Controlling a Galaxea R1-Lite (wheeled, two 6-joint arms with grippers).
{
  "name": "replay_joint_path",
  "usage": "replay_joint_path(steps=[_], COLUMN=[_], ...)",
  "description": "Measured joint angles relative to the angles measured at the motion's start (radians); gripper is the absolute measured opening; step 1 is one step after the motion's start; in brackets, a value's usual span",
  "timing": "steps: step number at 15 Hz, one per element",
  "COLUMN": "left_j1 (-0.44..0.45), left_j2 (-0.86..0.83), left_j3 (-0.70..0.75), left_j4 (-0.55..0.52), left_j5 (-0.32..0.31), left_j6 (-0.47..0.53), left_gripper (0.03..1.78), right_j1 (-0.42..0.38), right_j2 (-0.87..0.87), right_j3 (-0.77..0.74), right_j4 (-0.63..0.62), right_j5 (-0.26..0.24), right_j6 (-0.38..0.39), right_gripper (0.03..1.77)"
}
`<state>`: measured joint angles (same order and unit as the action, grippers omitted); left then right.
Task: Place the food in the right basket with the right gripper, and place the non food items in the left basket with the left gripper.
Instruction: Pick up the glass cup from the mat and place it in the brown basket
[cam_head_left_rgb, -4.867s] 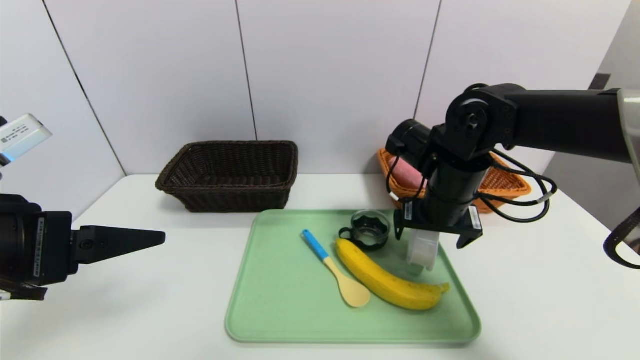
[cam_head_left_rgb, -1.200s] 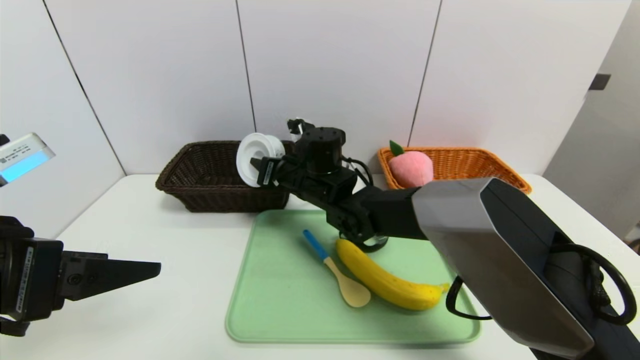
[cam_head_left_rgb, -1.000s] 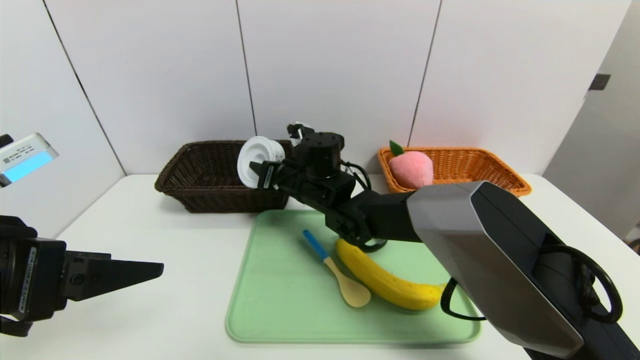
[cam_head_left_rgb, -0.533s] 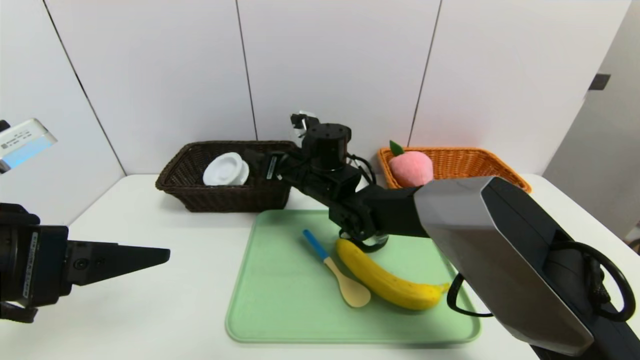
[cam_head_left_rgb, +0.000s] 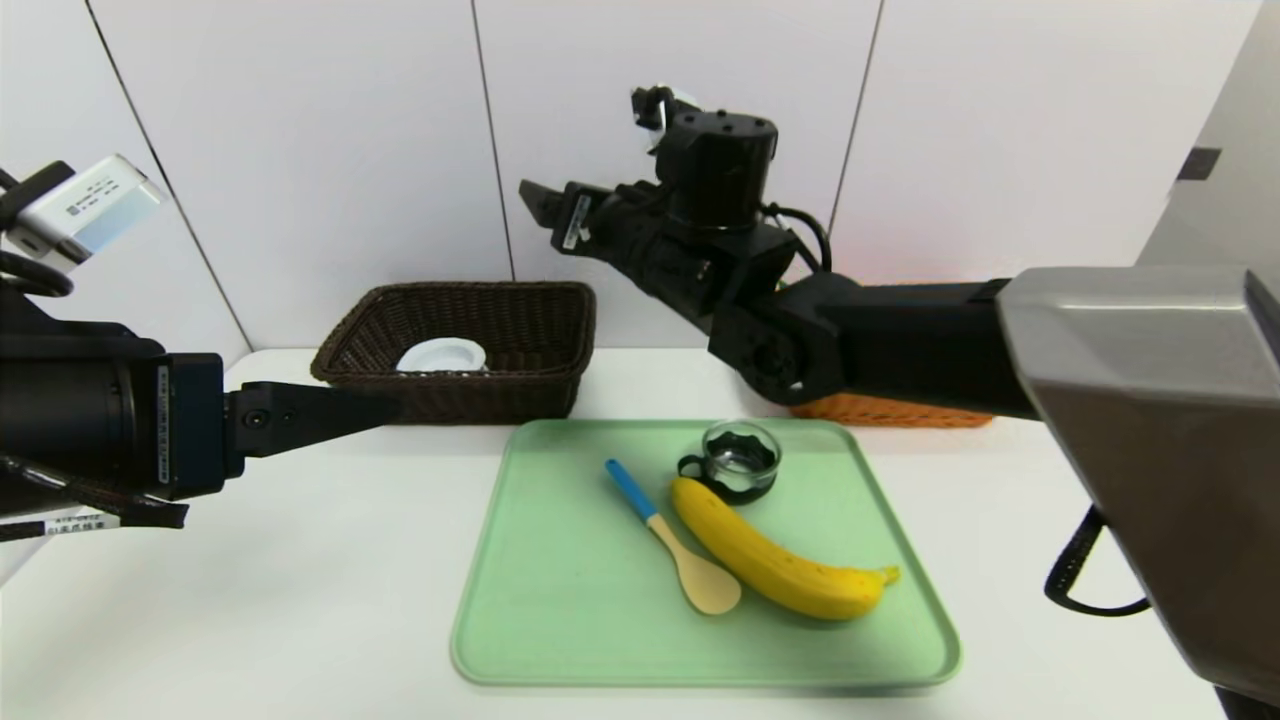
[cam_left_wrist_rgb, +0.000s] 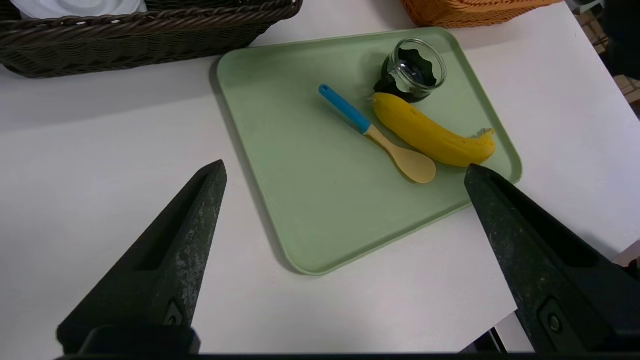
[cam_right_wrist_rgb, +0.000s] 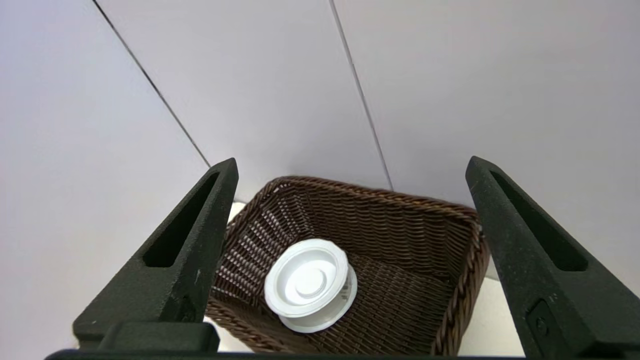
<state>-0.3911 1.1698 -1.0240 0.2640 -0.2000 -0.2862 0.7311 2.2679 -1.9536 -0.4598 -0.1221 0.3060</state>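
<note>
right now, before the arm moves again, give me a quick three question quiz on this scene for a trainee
1. True or false: the tape roll lies in the dark basket.
2. Which lies nearer the cup on the tray: the banana or the blue end of the spoon?
3. Fill in the blank: the right end effector is open and holds ____.

Key: 1. true; 2. the banana; 3. nothing
</note>
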Motion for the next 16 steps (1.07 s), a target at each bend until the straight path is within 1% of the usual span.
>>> replay_joint_path(steps=[2, 3, 4, 6, 7, 9, 10, 11, 12, 14, 15, 16], left_j1=[-0.007, -0.008, -0.009, -0.009, -0.009, -0.009, -0.011, -0.015, -0.022, -0.060, -0.083, -0.106], left_j2=[0.012, 0.017, 0.020, 0.029, 0.033, 0.040, 0.041, 0.041, 0.040, 0.040, 0.042, 0.048], left_j3=[-0.027, -0.041, -0.051, -0.058, -0.057, -0.039, -0.030, -0.033, -0.049, -0.112, -0.156, -0.214], left_j4=[-0.001, -0.001, -0.003, -0.021, -0.021, -0.026, -0.042, -0.068, -0.075, -0.039, 0.013, 0.089], left_j5=[0.001, 0.002, 0.002, 0.008, 0.024, 0.091, 0.109, 0.100, 0.084, 0.061, 0.058, 0.055], left_j6=[-0.001, -0.004, -0.007, -0.007, -0.004, 0.011, 0.037, 0.051, 0.048, 0.019, 0.003, -0.014], left_gripper=[1.69, 1.69, 1.69, 1.69, 1.69, 1.69, 1.69, 1.69, 1.69, 1.69, 1.69, 1.69], right_j1=[-0.017, -0.034, -0.052, -0.074, -0.078, -0.083, -0.090, -0.104, -0.116, -0.129, -0.131, -0.137], right_j2=[-0.053, -0.070, -0.083, -0.111, -0.130, -0.166, -0.187, -0.206, -0.227, -0.295, -0.330, -0.361], right_j3=[0.005, 0.006, 0.007, 0.008, 0.008, 0.014, 0.033, 0.052, 0.075, 0.126, 0.146, 0.161], right_j4=[0.080, 0.095, 0.100, 0.120, 0.139, 0.156, 0.163, 0.176, 0.202, 0.320, 0.399, 0.470], right_j5=[-0.028, -0.045, -0.052, -0.055, -0.065, -0.119, -0.139, -0.149, -0.160, -0.174, -0.172, -0.173], right_j6=[-0.026, -0.057, -0.091, -0.129, -0.149, -0.183, -0.200, -0.215, -0.221, -0.212, -0.190, -0.154], right_gripper=[1.61, 1.62, 1.63, 1.65, 1.66, 1.67, 1.67, 1.68, 1.68, 1.69, 1.69, 1.69])
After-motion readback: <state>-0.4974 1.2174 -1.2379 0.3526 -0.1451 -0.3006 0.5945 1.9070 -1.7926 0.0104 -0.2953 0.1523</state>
